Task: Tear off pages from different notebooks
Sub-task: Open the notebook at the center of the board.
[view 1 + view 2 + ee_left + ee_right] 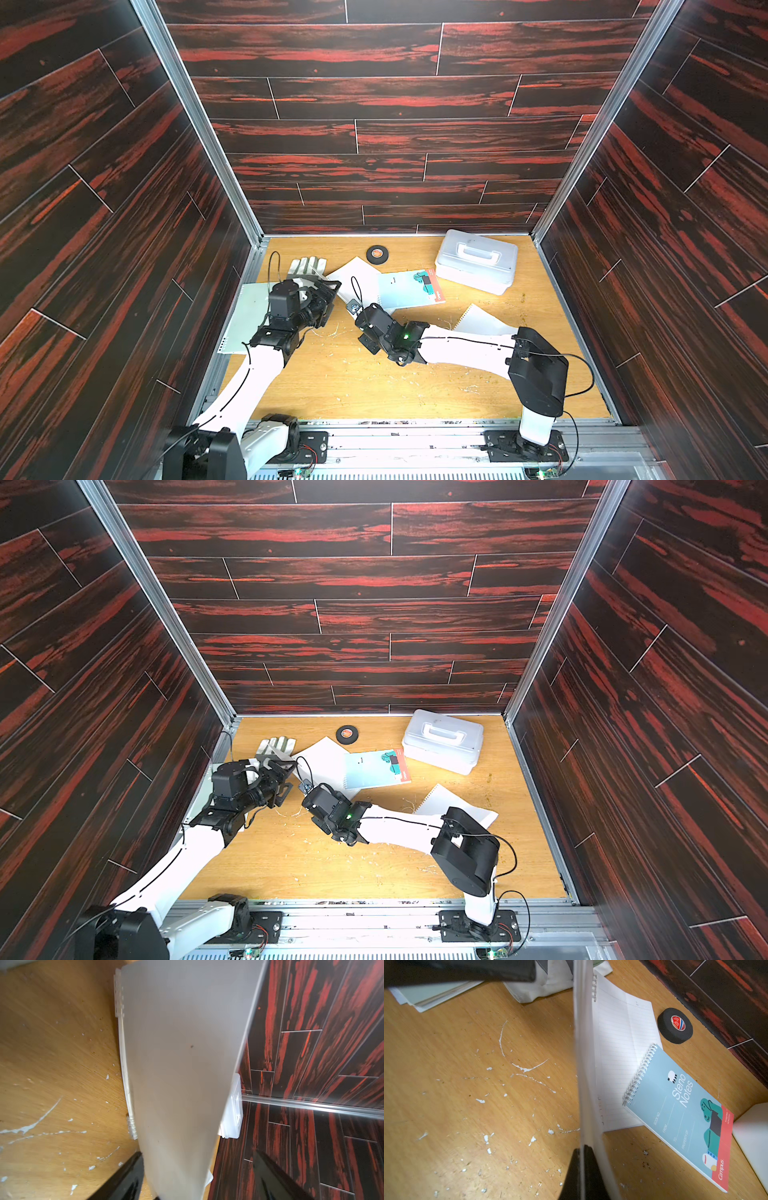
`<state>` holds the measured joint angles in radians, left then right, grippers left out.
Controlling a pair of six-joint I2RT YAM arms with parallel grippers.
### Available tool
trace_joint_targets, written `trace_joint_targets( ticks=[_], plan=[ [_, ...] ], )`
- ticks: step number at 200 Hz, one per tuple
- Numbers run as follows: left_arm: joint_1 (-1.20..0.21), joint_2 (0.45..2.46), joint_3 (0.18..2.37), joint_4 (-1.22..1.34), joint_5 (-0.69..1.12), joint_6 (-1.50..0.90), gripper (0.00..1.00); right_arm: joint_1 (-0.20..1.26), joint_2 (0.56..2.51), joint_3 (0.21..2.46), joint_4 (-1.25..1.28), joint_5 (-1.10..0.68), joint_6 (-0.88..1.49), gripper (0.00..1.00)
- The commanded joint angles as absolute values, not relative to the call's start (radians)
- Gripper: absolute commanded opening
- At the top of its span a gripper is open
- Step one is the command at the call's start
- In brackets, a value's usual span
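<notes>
My right gripper is shut on the lower edge of a white page, which stands upright and shows edge-on in the right wrist view. In the left wrist view the same page rises between the wide-apart fingers of my open left gripper, close to one finger. Both top views show the two grippers near each other at centre left. A Steno notebook overlaps an open lined notebook. A pale grey-green notebook lies under my left arm. Another white spiral pad lies by my right arm.
A work glove lies at the back left and a black tape roll sits near the back wall. A translucent plastic box with a handle stands at the back right. Paper scraps litter the wooden table.
</notes>
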<state>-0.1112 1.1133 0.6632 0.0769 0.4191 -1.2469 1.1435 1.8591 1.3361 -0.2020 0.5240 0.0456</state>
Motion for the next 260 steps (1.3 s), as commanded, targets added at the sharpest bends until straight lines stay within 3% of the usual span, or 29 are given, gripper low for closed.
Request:
trace_joint_targets(
  ticks=[1,23,43,56,79,105,124,165,186,226,260],
  plan=[
    [-0.124,1.148,0.634,0.133,0.423,-1.257,0.73,1.147,1.867,1.375,-0.208,0.483,0.047,0.0],
    [-0.129,1.18,0.618,0.155,0.426,-1.255,0.48,1.149,1.851,1.382,-0.208,0.423,0.049,0.0],
    [-0.13,1.19,0.608,0.139,0.419,-1.242,0.12,1.147,1.83,1.378,-0.195,0.352,0.067,0.0],
    [-0.13,1.182,0.603,0.114,0.411,-1.228,0.0,1.148,1.82,1.378,-0.196,0.306,0.078,0.0],
    [-0.13,1.147,0.6,0.06,0.407,-1.19,0.0,1.149,1.795,1.378,-0.209,0.209,0.084,0.0],
    [-0.124,1.097,0.633,-0.119,0.408,-1.067,0.0,1.145,1.741,1.376,-0.229,0.169,0.084,0.27],
    [-0.12,1.076,0.668,-0.295,0.416,-0.952,0.0,1.119,1.673,1.362,-0.214,0.119,0.087,0.36],
    [-0.107,1.121,0.753,-0.623,0.45,-0.761,0.0,0.99,1.566,1.3,-0.103,-0.102,0.164,0.44],
    [-0.107,1.131,0.771,-0.631,0.459,-0.75,0.0,0.992,1.609,1.313,-0.119,-0.134,0.128,0.47],
    [-0.105,1.149,0.817,-0.608,0.452,-0.745,0.0,1.045,1.692,1.333,-0.152,-0.108,0.069,0.61],
    [-0.101,1.173,0.843,-0.613,0.461,-0.729,0.0,1.098,1.738,1.335,-0.149,-0.072,0.057,0.62]
  ],
)
